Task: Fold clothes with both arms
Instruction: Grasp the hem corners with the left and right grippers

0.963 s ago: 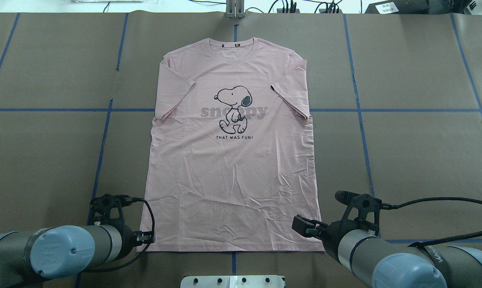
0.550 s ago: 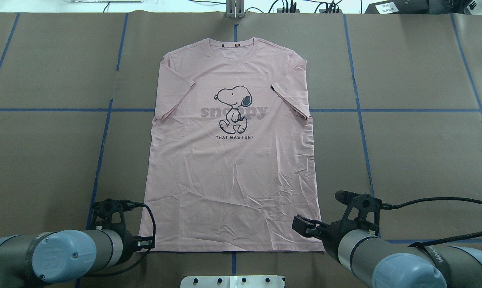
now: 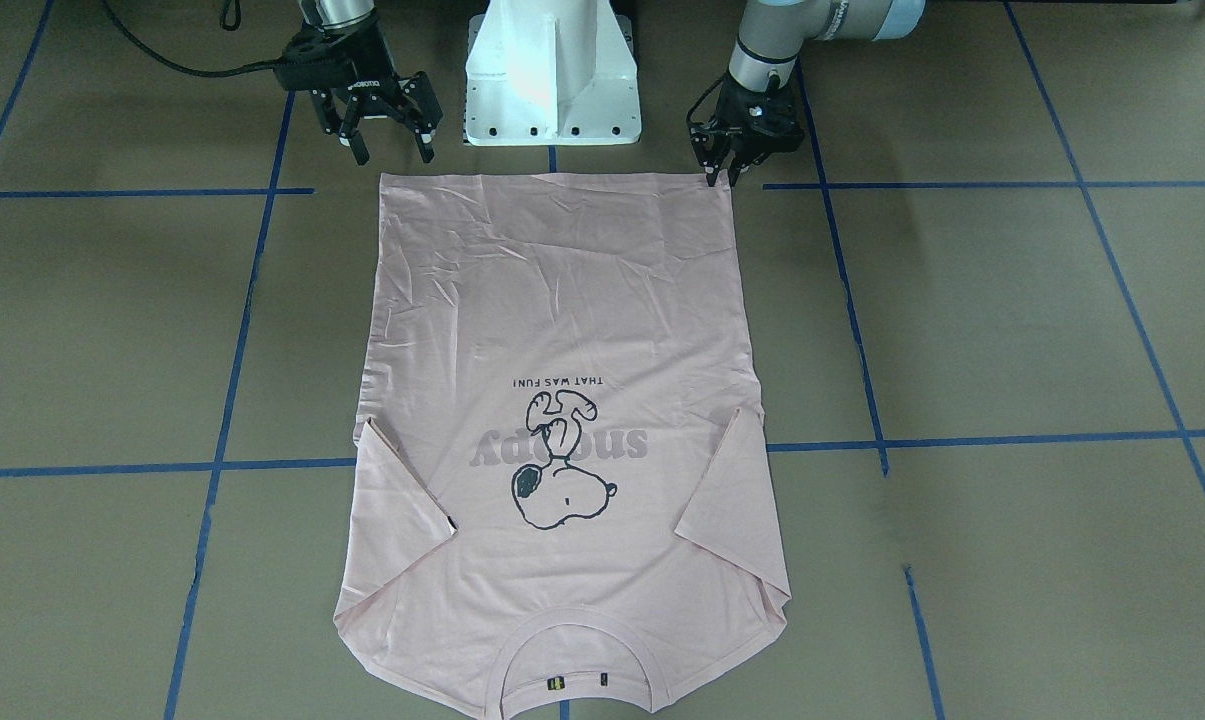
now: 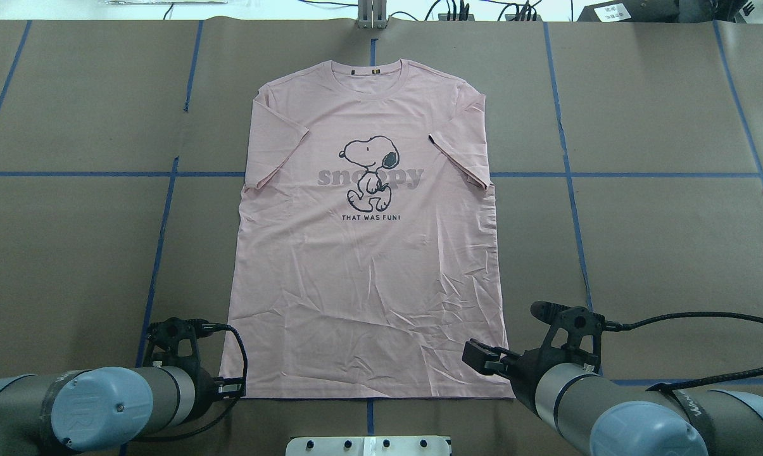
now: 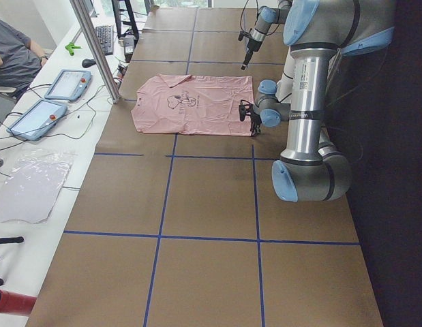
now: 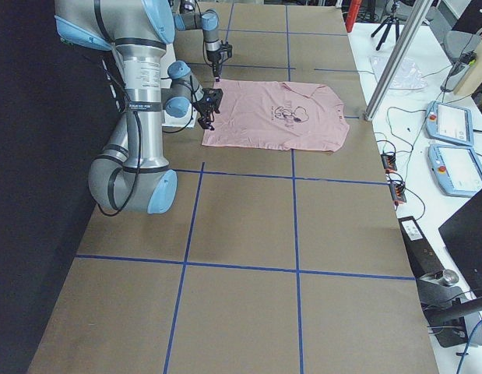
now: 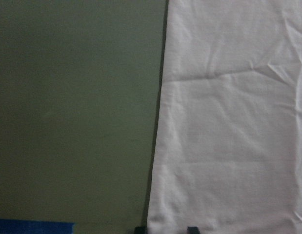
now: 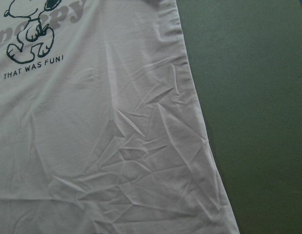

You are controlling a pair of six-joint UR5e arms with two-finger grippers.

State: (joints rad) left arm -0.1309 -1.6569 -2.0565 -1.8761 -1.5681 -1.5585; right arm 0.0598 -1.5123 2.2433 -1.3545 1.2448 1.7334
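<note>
The pale pink T-shirt (image 4: 368, 272) lies flat on the table with the dog print up, collar far from me and hem near me. It also shows in the front view (image 3: 562, 300). My left gripper (image 4: 232, 383) sits low at the hem's near-left corner (image 3: 719, 172). In the left wrist view its two fingertips (image 7: 192, 229) stand a little apart astride the shirt's side edge (image 7: 229, 146). My right gripper (image 3: 387, 145) is open and empty just short of the hem's near-right corner (image 4: 476, 358). The right wrist view shows wrinkled shirt (image 8: 92, 146) with part of the print, and the table beside it.
The white pedestal base (image 3: 552, 70) stands just behind the hem, between the arms. Brown table covering with blue tape lines (image 4: 568, 174) surrounds the shirt. A metal post (image 4: 372, 16) stands beyond the collar. Tablets (image 5: 64, 85) and an operator sit at the far side.
My left arm has barely moved, its gripper staying at the hem's near-left corner. The right arm and the shirt have not moved.
</note>
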